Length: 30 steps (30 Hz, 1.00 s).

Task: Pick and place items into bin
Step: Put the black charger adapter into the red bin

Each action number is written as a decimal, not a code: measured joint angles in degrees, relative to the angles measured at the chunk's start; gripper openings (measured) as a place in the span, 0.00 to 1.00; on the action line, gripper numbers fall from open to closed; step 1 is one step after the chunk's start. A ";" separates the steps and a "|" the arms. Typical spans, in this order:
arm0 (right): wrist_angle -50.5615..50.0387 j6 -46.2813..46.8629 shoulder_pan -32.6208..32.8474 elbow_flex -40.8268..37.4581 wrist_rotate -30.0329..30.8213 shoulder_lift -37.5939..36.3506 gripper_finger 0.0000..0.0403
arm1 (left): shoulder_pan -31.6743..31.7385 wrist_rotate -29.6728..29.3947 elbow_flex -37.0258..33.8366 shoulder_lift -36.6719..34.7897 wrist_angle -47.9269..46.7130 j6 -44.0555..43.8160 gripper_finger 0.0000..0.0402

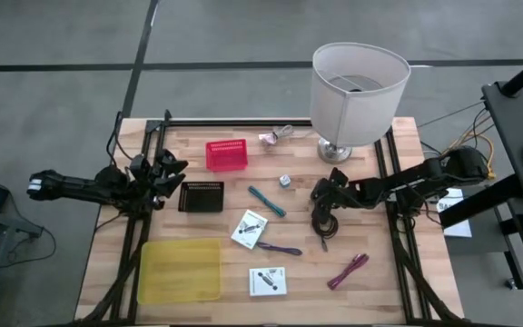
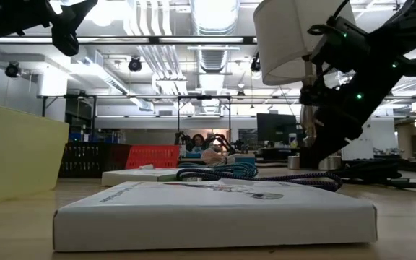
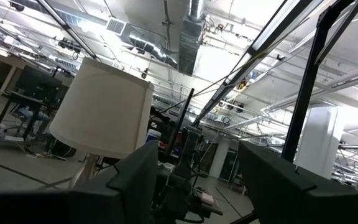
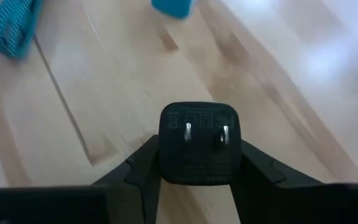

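Note:
My right gripper [image 1: 320, 193] hovers over the table's middle right, beside the lamp base, shut on a black plug block [image 4: 197, 143]. The black coiled cable [image 1: 323, 222] lies just nearside of it. A teal cable [image 1: 266, 201], purple cable [image 1: 280, 248], magenta stick [image 1: 348, 271], two white printed cards [image 1: 250, 228] [image 1: 267, 281] and a tiny grey cube [image 1: 285, 181] lie flat on the wood. My left gripper [image 1: 172, 173] waits open and raised at the left side, by the black basket [image 1: 201, 195]. My right gripper pinches the black plug block by its two opposite side faces [image 4: 161, 155] between both fingers [image 4: 253, 168]. The block's two metal prongs [image 4: 205, 134] face back toward the wrist. The fingers slant down from the table's right side. I cannot tell if the block is clear of the table.
A yellow bin [image 1: 180, 270] sits at the near left and a red basket [image 1: 227, 154] at the far middle. The big white lamp [image 1: 357, 95] stands at the far right, close to my right arm. Dark frame rails [image 1: 398, 245] run along both table sides.

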 joint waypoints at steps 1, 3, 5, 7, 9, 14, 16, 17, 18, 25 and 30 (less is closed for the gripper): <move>-0.05 0.14 0.04 0.43 0.01 -0.11 0.33 | 0.00 0.02 0.00 0.00 -0.02 0.00 0.51; 0.00 1.15 0.04 1.61 0.00 -0.24 0.33 | 0.02 0.01 0.00 0.17 -0.03 0.00 0.51; 0.92 2.13 0.11 3.23 -0.02 -0.25 0.33 | 0.00 0.02 0.00 0.22 -0.31 -0.03 0.51; 3.46 1.74 0.64 5.19 -0.14 -0.25 0.33 | 0.02 0.00 0.00 0.40 -0.26 -1.31 0.51; 7.75 -0.52 1.46 7.44 -0.34 -0.25 0.33 | 0.00 0.02 -0.09 0.90 -0.46 -5.18 0.51; 17.41 -3.87 2.20 13.15 -3.71 -0.27 0.33 | 0.01 0.09 -0.96 3.20 -1.29 -9.08 0.51; 18.83 -4.10 2.18 15.84 -5.57 0.07 0.33 | 0.02 0.17 -0.79 4.68 -2.47 -9.08 0.51; 18.86 -4.49 2.16 17.12 -6.65 0.22 0.33 | 0.02 0.39 -0.49 5.65 -2.82 -9.07 0.51; 18.75 -4.97 2.19 18.21 -7.63 0.48 0.33 | 0.00 1.06 -0.11 6.59 -3.04 -9.06 0.51; 16.95 -4.61 2.19 24.14 -13.87 3.31 0.33 | 0.00 4.35 4.11 18.77 -3.20 -6.93 0.51; 13.52 -4.24 2.19 28.03 -17.85 6.37 0.33 | 0.02 6.37 9.72 28.18 -3.00 -1.68 0.51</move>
